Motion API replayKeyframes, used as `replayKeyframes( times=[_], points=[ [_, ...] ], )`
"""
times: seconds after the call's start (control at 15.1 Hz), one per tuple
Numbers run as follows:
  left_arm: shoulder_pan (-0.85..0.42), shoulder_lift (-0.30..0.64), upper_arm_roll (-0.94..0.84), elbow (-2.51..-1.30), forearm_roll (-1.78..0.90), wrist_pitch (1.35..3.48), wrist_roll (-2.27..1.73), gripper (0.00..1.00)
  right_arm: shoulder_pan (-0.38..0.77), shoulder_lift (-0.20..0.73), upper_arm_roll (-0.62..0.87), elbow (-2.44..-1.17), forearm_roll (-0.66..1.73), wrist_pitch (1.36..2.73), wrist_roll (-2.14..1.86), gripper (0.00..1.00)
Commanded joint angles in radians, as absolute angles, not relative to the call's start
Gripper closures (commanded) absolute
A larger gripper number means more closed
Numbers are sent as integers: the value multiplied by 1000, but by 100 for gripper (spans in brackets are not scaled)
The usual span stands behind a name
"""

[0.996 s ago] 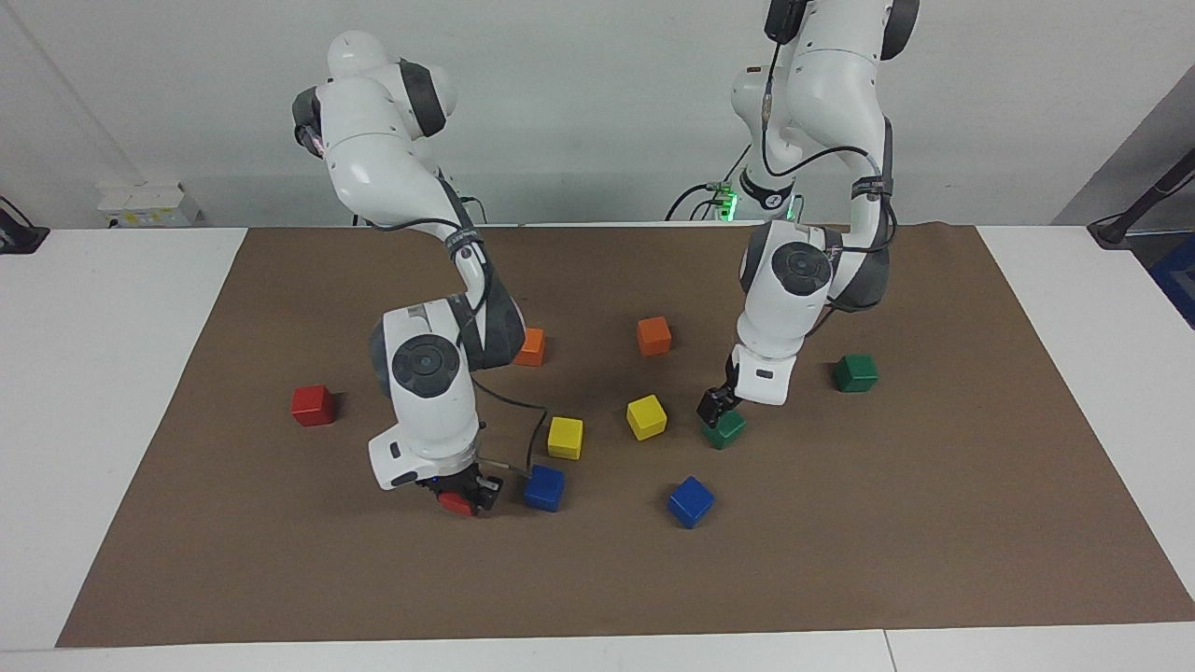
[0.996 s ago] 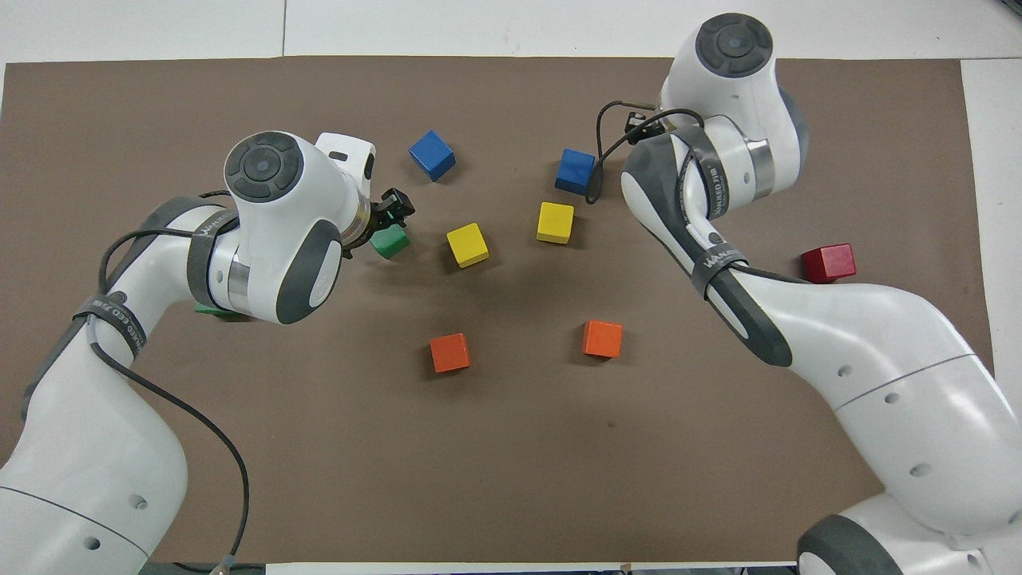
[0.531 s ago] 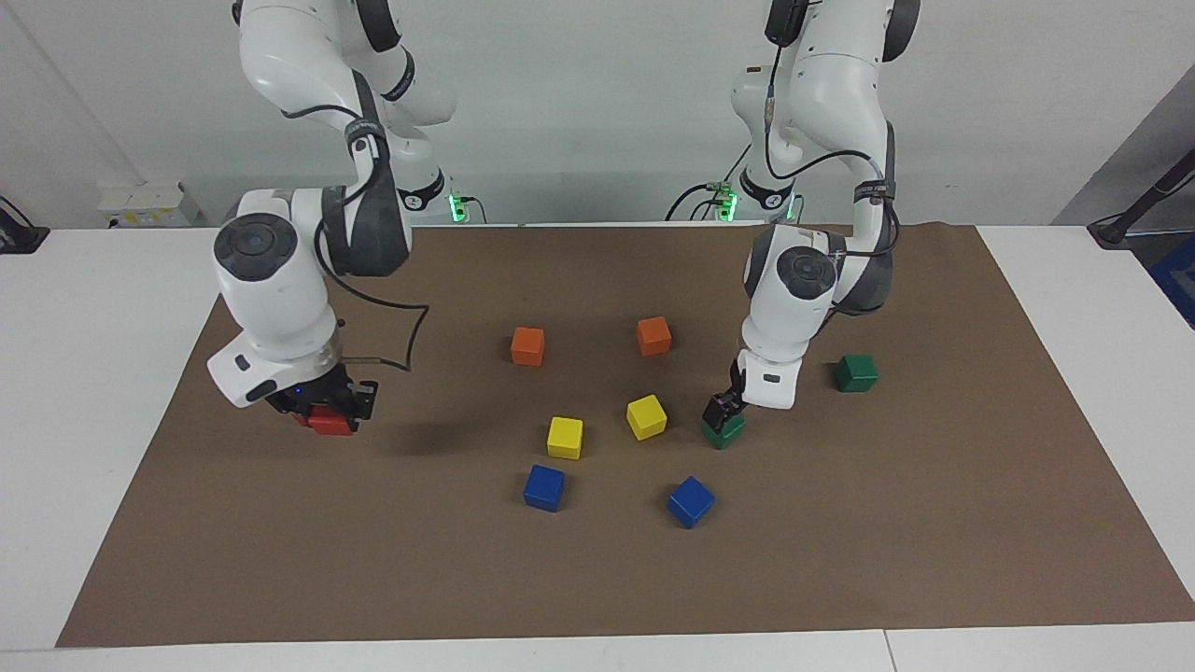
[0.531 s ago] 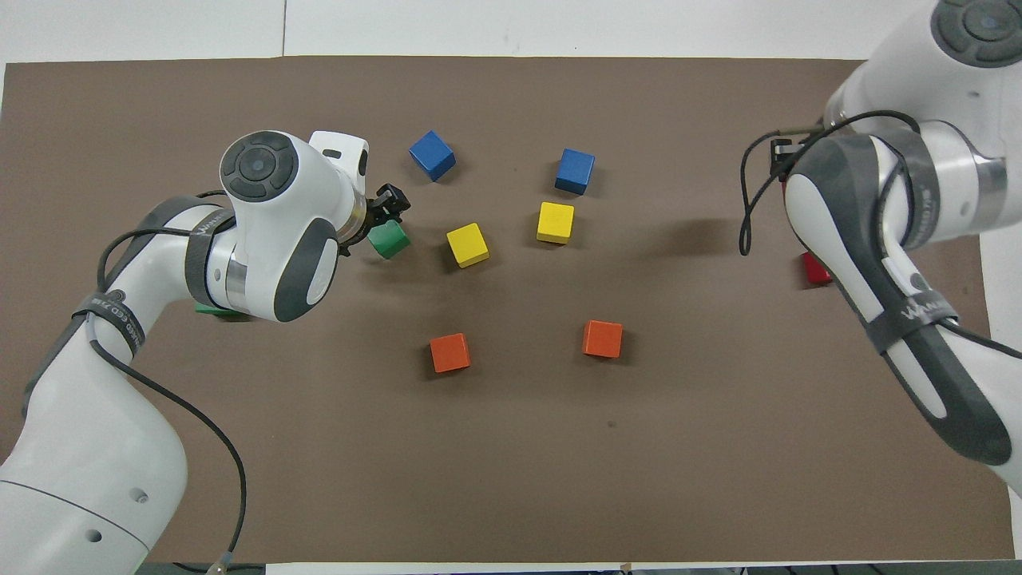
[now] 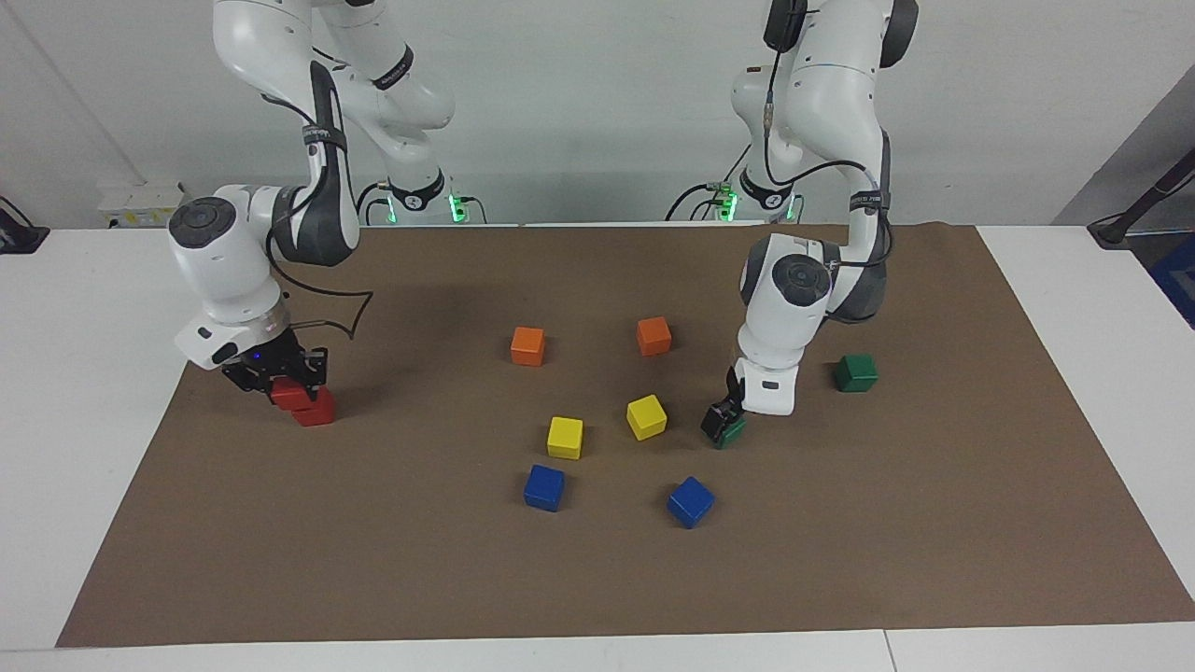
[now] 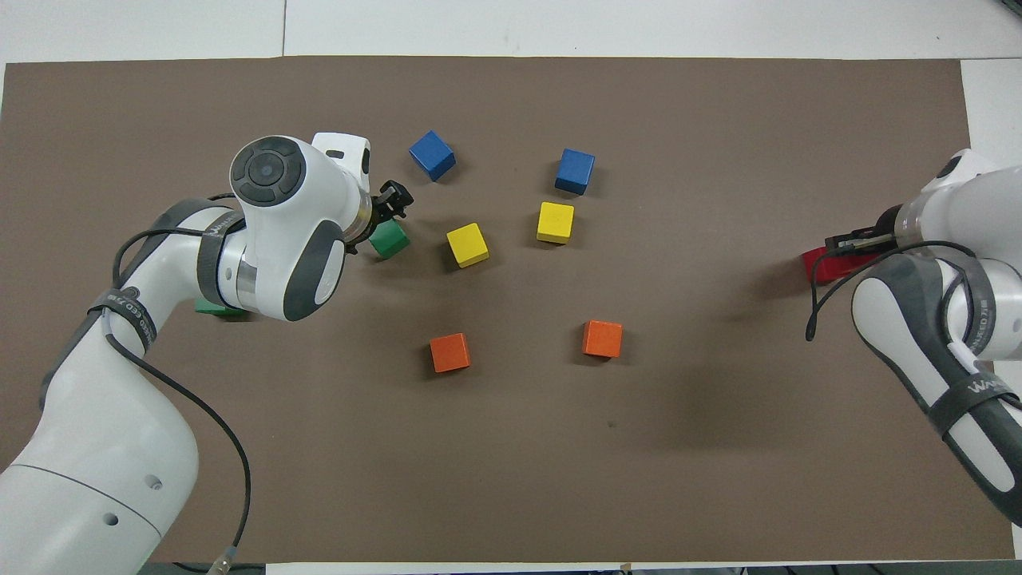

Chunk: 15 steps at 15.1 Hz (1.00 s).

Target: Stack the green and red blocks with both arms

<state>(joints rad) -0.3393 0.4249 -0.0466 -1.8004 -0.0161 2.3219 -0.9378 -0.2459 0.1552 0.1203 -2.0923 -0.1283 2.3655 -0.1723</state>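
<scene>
Glossy red cube (image 5: 289, 395) clamped in right gripper (image 5: 280, 381) above matching cube (image 5: 316, 411).

Two white jointed arms (image 5: 784, 308), dark grey joint caps, black cables, lettered wrist bands

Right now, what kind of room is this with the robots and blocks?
Probably a robot lab, set up for practice. Two white arms are fixed at a table with a brown mat, small coloured cubes such as a blue one are scattered on it, and the wall is bare with cables.
</scene>
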Motion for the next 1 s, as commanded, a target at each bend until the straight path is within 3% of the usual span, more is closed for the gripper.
replayKeyframes(
  times=[0.0,0.07,0.13,0.33,0.53,0.73,0.86,0.93],
  points=[
    [-362,451,-37,-1793,6,2353,-979,36,-258,117,132,-2154,-109,2419,-190,100],
    [-362,449,-37,-1798,8,2353,-979,94,-259,117,130,-2160,-109,2430,-192,100],
    [-362,449,-37,-1801,8,2342,-980,100,-262,118,130,-2161,-109,2436,-193,100],
    [-348,430,-26,-1796,29,2255,-942,100,-267,120,132,-2190,-109,2493,-189,100],
    [-255,332,-29,-1809,41,2110,-687,100,-268,120,132,-2195,-109,2502,-186,100],
    [-184,296,-26,-1809,41,2014,-416,100,-275,120,132,-2195,-94,2502,-181,99],
    [-152,290,-26,-1809,44,2002,-316,100,-275,120,132,-2195,-87,2502,-181,6],
    [-146,288,-26,-1809,49,2000,-293,100,-275,120,132,-2194,-87,2502,-181,0]
  ],
)
